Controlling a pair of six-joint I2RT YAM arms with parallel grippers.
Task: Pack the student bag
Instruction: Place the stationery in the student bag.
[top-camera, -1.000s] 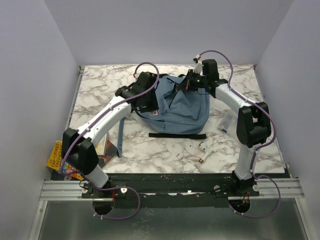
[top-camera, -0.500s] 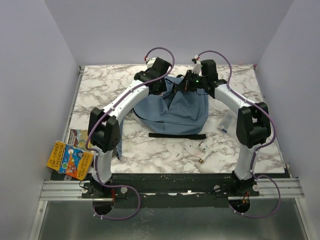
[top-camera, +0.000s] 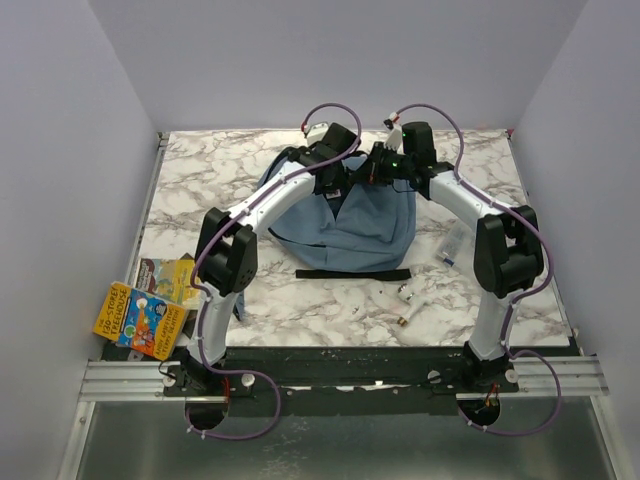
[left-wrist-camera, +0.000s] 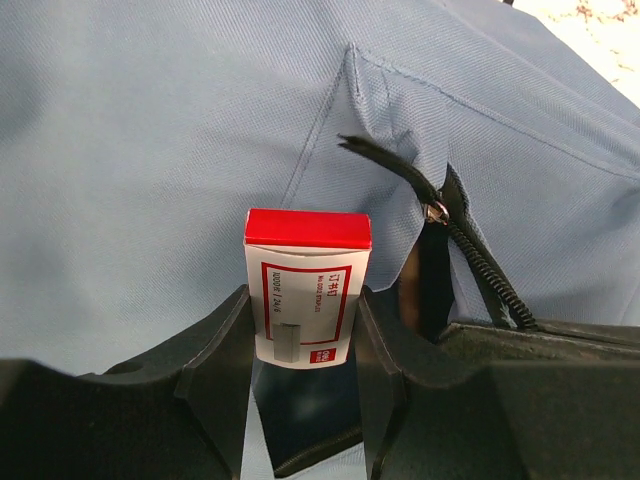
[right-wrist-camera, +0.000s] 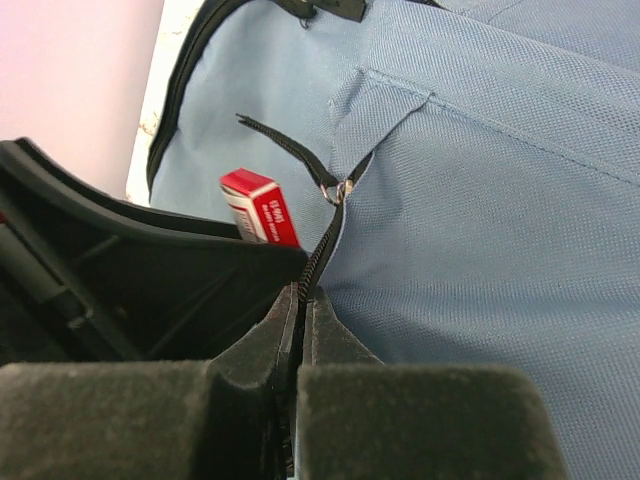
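Left claw (left-wrist-camera: 303, 305), part-open, gripping red-white box (left-wrist-camera: 307, 230), has moved over bag to zipper (left-wrist-camera: 480, 270), upper centre. Right claw (right-wrist-camera: 300, 310) pinched shut on student bag (top-camera: 360, 215), mid-bench (top-camera: 200, 180). Box insertion likely next.

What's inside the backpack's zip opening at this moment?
Only a dark slit shows at the zipper opening of the student bag; fabric hides any contents. The red-and-white box is outside it, gripped by the left gripper. The right gripper pinches the zipper edge.
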